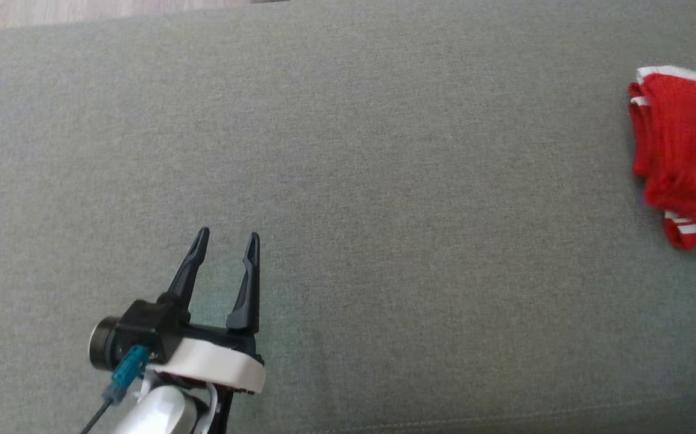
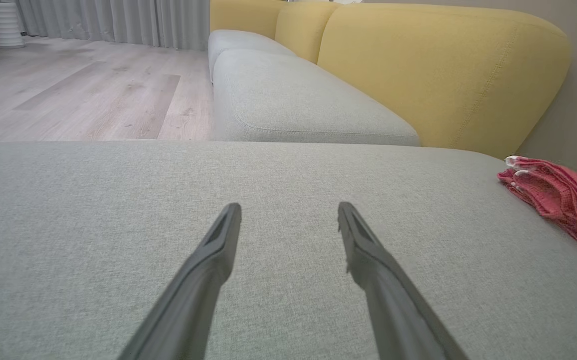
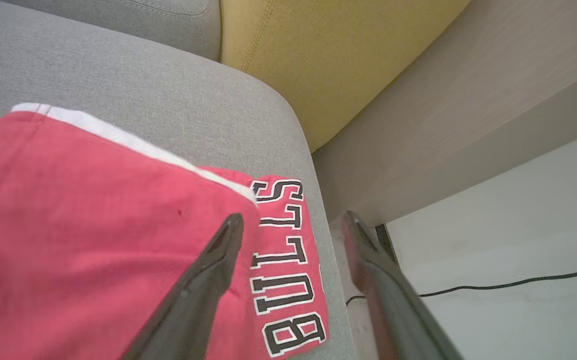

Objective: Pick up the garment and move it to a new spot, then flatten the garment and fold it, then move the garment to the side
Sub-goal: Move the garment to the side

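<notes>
My left pincer point(image 1: 228, 235) hangs released over the grey sofa seat point(image 1: 384, 181), at about 7 o'clock in the head view. Its two dark fingers are spread with bare fabric between them, pointing toward 12. The garment point(image 1: 683, 150) lies well apart from it, at 3 o'clock on the same seat, cut off by the head view's right edge. It is a folded red bundle with white trim along its edges.

My right pincer point(image 3: 292, 216) is released too, fingers wide apart and gripping nothing. In its own wrist view it hangs above the garment's corner. The finger at 7 o'clock crosses the red cloth, and the finger at 5 o'clock sits out past the seat's rounded edge. Between them shows a red panel with black-and-white block letters. A yellow backrest point(image 3: 318, 60) rises at 12 o'clock beyond the seat. A thin dark cable point(image 3: 493, 287) runs over the pale floor point(image 3: 518, 225) at 4 o'clock.
</notes>
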Tool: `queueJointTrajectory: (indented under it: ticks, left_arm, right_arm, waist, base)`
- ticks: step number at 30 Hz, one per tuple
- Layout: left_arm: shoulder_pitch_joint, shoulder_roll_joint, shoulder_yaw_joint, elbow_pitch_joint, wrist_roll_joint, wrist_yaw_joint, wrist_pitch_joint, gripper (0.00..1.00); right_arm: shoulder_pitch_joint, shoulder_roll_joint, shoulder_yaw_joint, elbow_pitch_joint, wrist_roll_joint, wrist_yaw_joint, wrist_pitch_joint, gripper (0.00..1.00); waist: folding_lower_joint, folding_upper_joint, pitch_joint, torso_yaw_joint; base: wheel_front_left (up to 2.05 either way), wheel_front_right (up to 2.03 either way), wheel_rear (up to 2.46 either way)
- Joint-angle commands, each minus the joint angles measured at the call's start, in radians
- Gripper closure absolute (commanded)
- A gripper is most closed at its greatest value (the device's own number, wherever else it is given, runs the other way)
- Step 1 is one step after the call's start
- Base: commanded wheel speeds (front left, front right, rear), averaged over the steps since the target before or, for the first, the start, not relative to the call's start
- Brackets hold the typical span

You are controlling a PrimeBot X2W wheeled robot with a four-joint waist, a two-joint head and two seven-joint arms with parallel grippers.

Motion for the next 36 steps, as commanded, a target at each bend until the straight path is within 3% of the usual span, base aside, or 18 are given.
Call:
queueJointTrajectory:
  ticks: [1, 8, 18, 27, 36]
  left_arm:
    - [-0.029, 0.022, 0.032, -0.034, 0.006, 0.006, 0.002, 0.00]
    - [-0.023, 0.015, 0.045, -0.026, -0.019, 0.004, -0.010, 0.00]
    - [0.000, -0.006, 0.129, 0.027, -0.106, 0.005, -0.057, 0.00]
    - [0.080, -0.015, 0.196, 0.112, -0.137, 0.032, -0.094, 0.00]
    - [0.144, -0.009, 0.195, 0.148, -0.129, 0.023, -0.103, 0.00]
  right_arm:
    - [0.003, -0.008, 0.003, -0.026, -0.008, 0.007, -0.017, 0.00]
    - [-0.003, 0.033, 0.025, -0.022, -0.005, 0.007, -0.089, 0.00]
    - [-0.002, 0.141, 0.142, -0.100, 0.094, 0.007, -0.182, 0.00]
    - [0.184, 0.272, 0.189, -0.296, 0.261, 0.007, -0.210, 0.00]
    - [0.446, 0.437, 0.078, -0.492, 0.246, 0.007, -0.257, 0.00]
  waist:
    - [0.0000, 0.0000, -0.004, -0.004]
    - [0.0000, 0.0000, -0.040, -0.018]
    - [0.0000, 0.0000, -0.149, -0.006]
    - [0.0000, 0.0000, -0.270, 0.036]
    - [0.0000, 0.0000, -0.317, 0.071]
  base:
    - [0.00, 0.00, 0.00]
    - [0.00, 0.00, 0.00]
    - [0.00, 0.00, 0.00]
    - [0.00, 0.00, 0.00]
    - [0.00, 0.00, 0.00]
